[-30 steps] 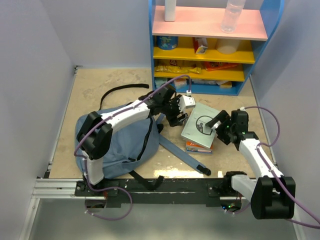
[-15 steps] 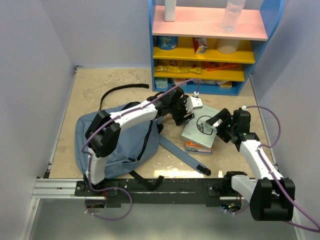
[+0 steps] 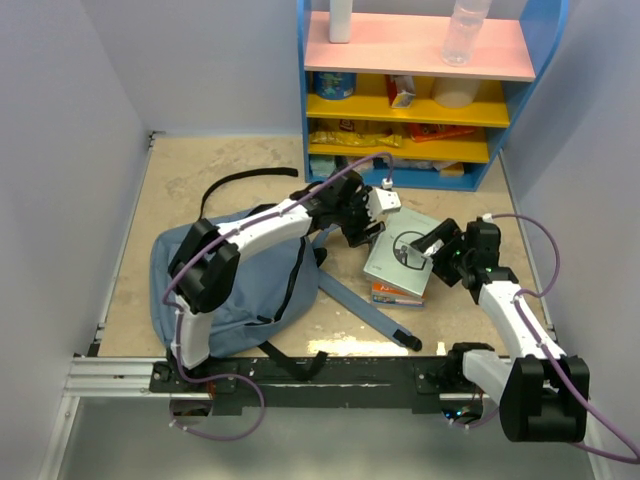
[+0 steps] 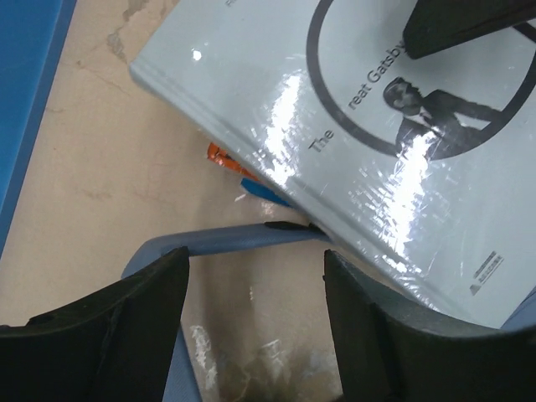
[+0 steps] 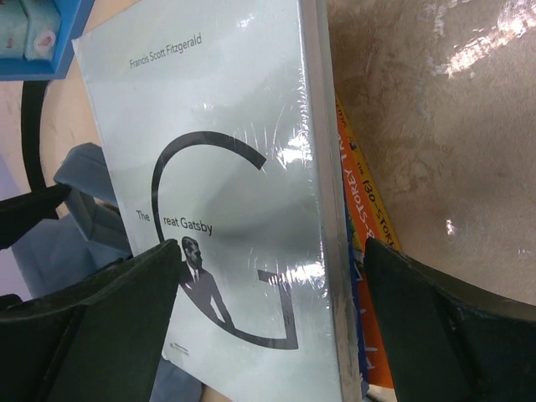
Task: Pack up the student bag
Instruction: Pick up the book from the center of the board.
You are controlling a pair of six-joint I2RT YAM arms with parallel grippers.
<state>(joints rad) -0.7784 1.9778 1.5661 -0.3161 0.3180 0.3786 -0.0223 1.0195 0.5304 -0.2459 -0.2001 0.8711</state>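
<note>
**Backpack (image 3: 245, 305) flat on the table (image 3: 200, 165)**

A blue shelf unit (image 3: 400, 45) with one pink and two yellow boards stands at the far edge of the beige table, right of centre, holding bottles, tubs and packets.

The grey-blue backpack lies on the left half of the table, close to the near edge and just in front of the left arm's base. That arm reaches across the top of it towards the books. One padded shoulder strap (image 3: 365, 308) trails from the bag towards the near right. A thin black strap (image 3: 240, 178) loops out on the far side.

Just right of the bag sits a pale grey book (image 3: 400, 262), "The Great Gatsby", wrapped in glossy film. It rests on an orange book (image 3: 395, 295) whose edge shows past the grey one's near side.

The left gripper (image 4: 255, 260) hangs at the grey book's far left corner with its jaws spread and nothing between them. In its wrist view a grey-blue strap runs up to the book's edge.

The right gripper (image 5: 272, 247) is at the grey book's right side with its jaws spread wide. One finger lies over the cover and the other past the spine, above the orange book. Whether either finger touches a book cannot be told.
</note>
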